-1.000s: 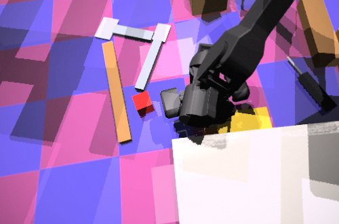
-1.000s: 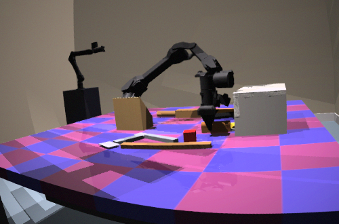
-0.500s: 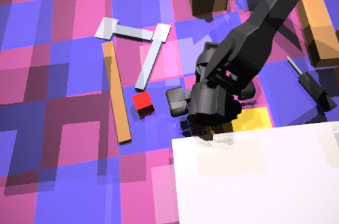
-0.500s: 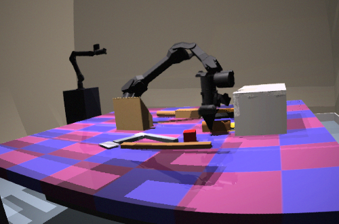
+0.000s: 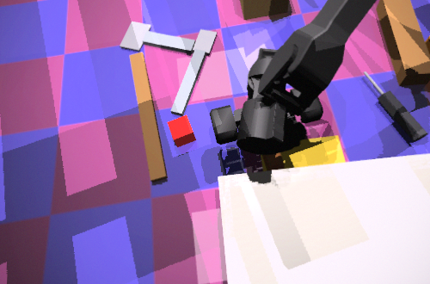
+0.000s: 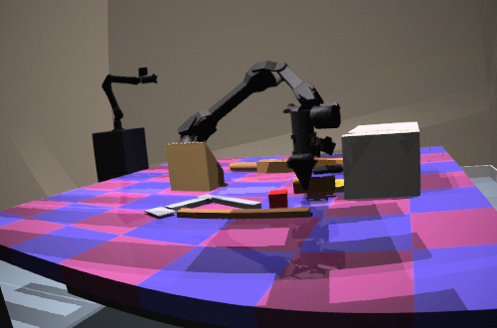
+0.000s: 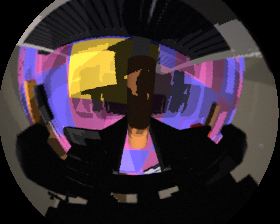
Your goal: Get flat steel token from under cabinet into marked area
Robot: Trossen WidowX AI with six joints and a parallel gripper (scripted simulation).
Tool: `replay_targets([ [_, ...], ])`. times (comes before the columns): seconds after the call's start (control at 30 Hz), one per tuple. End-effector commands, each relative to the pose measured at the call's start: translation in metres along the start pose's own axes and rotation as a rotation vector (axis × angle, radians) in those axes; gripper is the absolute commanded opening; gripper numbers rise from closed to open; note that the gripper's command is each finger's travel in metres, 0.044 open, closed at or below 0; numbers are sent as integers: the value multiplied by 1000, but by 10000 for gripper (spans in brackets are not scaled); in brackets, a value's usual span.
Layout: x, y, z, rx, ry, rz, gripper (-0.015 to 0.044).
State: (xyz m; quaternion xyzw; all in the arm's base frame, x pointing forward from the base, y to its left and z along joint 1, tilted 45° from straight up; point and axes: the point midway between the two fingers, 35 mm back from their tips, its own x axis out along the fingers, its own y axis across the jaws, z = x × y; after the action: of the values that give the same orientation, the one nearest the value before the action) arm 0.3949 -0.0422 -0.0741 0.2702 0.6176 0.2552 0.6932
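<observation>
My gripper [image 6: 304,185] [image 7: 138,118] points down just in front of the white cabinet [image 5: 344,206] [image 6: 380,166] [image 7: 75,26]. It is shut on a brown stick [image 7: 140,100], which reaches from the fingers toward the vent slots and ends in a dark tip. In the top view the wrist hides most of the stick. The yellow marked area [image 5: 320,151] [image 7: 92,65] lies in front of the cabinet, beside the stick in the wrist view, partly shadowed and partly covered by the arm in the top view. I cannot make out the steel token in any view.
A red cube [image 5: 181,129] [image 6: 278,199] sits beside the gripper. A long wooden bar [image 5: 150,138] [image 6: 244,213] and two flat grey T-shaped pieces [image 5: 135,35] [image 5: 187,82] lie beyond it. A black-handled screwdriver [image 5: 400,116] and a wooden block [image 5: 402,32] lie on the other side.
</observation>
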Motion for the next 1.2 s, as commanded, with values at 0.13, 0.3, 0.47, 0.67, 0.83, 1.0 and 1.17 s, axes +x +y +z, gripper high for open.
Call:
replay_targets([
  [0.13, 1, 0, -9, -4, 0, 5, 0],
  [0.3, 1, 0, -14, -4, 0, 5, 0],
  [0.47, 1, 0, -19, -4, 0, 5, 0],
  [0.67, 1, -1, -24, -3, 1, 5, 0],
  [0.83, 1, -1, -29, -3, 1, 5, 0],
  [1.0, 1, -1, -35, -3, 1, 5, 0],
  [1.17, 1, -1, -40, -3, 1, 5, 0],
])
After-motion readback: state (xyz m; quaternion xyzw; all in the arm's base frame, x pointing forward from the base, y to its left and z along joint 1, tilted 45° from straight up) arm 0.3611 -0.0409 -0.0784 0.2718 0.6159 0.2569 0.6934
